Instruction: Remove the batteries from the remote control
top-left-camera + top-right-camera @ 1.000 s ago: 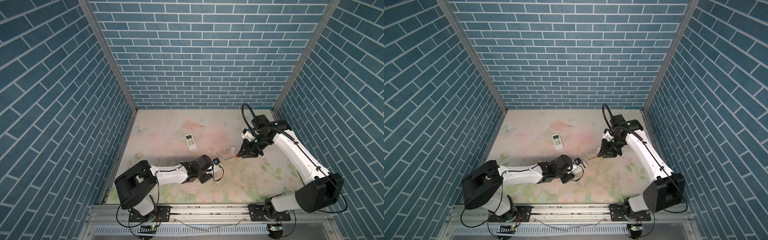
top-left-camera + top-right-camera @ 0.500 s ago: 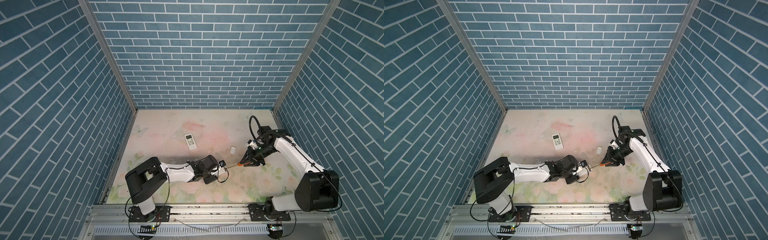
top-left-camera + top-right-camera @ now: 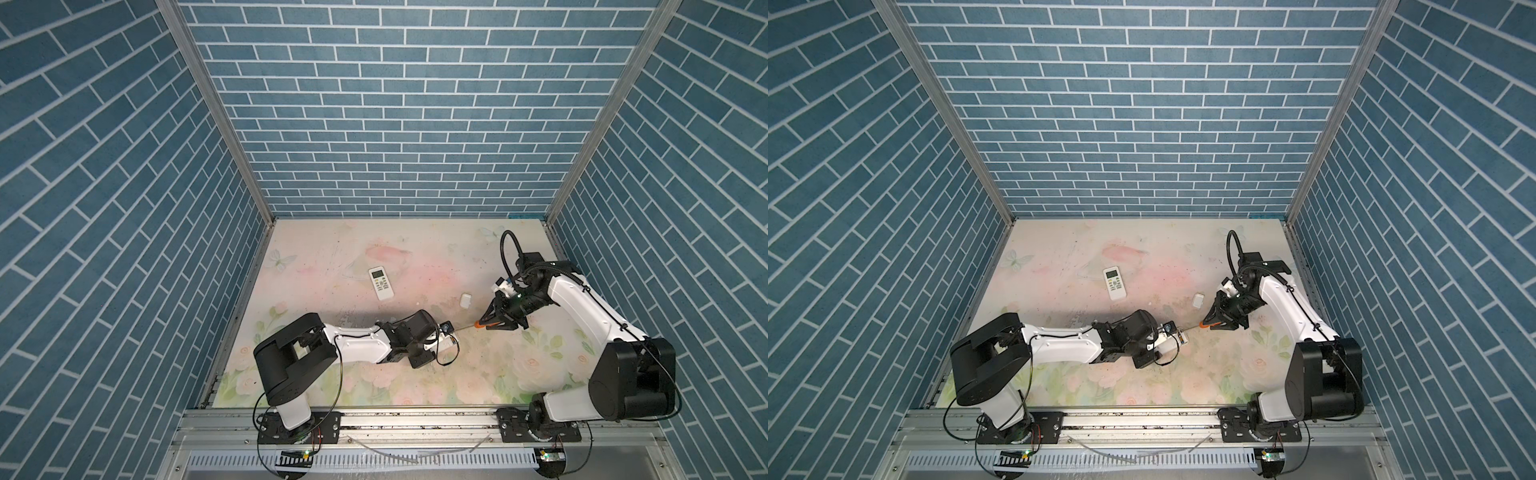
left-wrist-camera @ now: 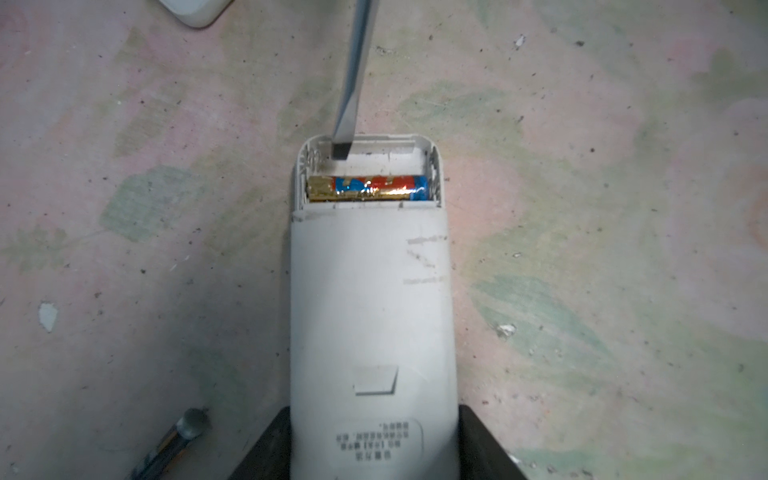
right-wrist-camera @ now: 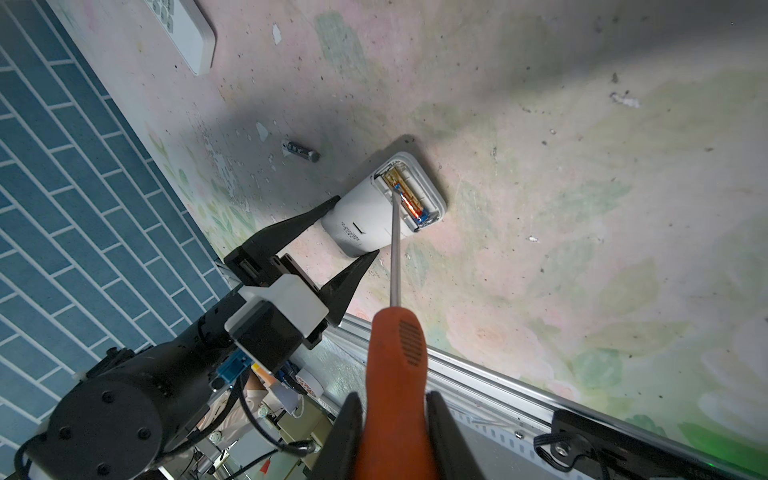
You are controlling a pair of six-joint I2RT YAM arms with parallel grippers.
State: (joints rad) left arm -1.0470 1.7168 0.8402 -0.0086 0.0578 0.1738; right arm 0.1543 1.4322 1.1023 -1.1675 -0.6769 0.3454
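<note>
Both top views: scuffed floral tabletop (image 3: 478, 374), blue brick walls (image 3: 395, 124) around.

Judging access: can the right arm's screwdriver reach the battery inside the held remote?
Probably yes: the battery lies uncovered, the screwdriver tip hovers just above the open compartment, and the left tool grips the remote at its other end.
</note>
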